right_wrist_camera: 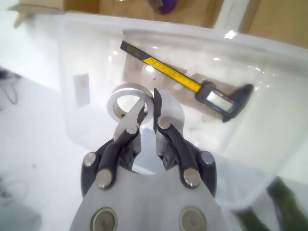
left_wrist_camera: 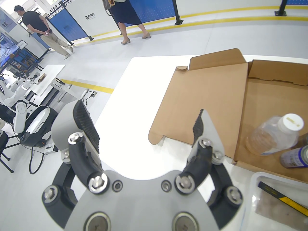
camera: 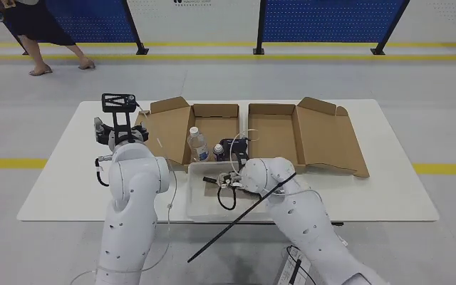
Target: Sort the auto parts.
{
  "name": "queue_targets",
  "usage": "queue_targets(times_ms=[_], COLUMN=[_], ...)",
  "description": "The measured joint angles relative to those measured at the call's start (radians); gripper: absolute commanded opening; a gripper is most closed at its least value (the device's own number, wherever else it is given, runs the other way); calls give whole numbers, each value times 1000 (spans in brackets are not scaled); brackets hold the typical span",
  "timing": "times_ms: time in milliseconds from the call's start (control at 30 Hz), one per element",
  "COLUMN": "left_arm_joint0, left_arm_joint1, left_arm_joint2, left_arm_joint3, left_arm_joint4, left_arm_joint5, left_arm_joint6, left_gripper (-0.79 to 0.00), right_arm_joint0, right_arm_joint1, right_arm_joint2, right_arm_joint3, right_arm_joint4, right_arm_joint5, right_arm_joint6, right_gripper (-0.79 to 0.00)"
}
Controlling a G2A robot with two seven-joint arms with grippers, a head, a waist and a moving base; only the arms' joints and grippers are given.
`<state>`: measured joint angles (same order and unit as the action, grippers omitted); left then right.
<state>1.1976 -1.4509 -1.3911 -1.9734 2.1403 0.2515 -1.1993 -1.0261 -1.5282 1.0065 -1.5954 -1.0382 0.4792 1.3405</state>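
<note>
Silver metal ring (right_wrist_camera: 130, 89): clamped by the right gripper (right_wrist_camera: 149, 97), with one finger (right_wrist_camera: 131, 117) passing through the hole and the other set against the outer wall. The ring is over the interior of the clear plastic bin (right_wrist_camera: 101, 20); contact with the bin floor cannot be determined. A digital caliper (right_wrist_camera: 178, 75) with a yellow scale lies flat in the same bin, apart from the ring. The bin stands on the white table (camera: 385, 192), just in front of the left cardboard box (camera: 214, 132). That box holds a standing clear bottle (camera: 197, 144) with a white cap, and a purple can (camera: 219, 152) just beside it. The right cardboard box (camera: 285, 135) lies alongside the first, its lid flaps spread. As for the left gripper (left_wrist_camera: 140, 114): jaws spread wide, holding nothing, hovering over bare table beside the left box's outer flap, well apart from the bin.
</note>
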Motion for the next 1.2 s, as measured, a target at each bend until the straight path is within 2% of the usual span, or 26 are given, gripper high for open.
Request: queue_targets(times_ms=[167, 267, 467, 733, 900, 1200], left_arm_joint0=[0, 0, 0, 0, 0, 0], left_arm_joint1=[0, 0, 0, 0, 0, 0], left_arm_joint2=[0, 0, 0, 0, 0, 0], left_arm_joint3=[0, 0, 0, 0, 0, 0], left_arm_joint4=[0, 0, 0, 0, 0, 0], left_arm_joint5=[0, 0, 0, 0, 0, 0], left_arm_joint6=[0, 0, 0, 0, 0, 0], left_gripper=[0, 0, 0, 0, 0, 0], right_arm_joint0=[-113, -172, -250, -290, -287, -262], right_arm_joint1=[15, 17, 20, 20, 25, 38], right_arm_joint2=[133, 209, 309, 356, 352, 333], right_arm_joint3=[-122, -149, -136, -73, -30, 5], right_arm_joint4=[150, 300, 567, 852, 937, 966], right_arm_joint5=[-12, -46, -134, -252, -298, -314], right_arm_joint6=[-58, -127, -239, -325, -343, -359], right_gripper=[-785, -785, -785, -785, -785, -785])
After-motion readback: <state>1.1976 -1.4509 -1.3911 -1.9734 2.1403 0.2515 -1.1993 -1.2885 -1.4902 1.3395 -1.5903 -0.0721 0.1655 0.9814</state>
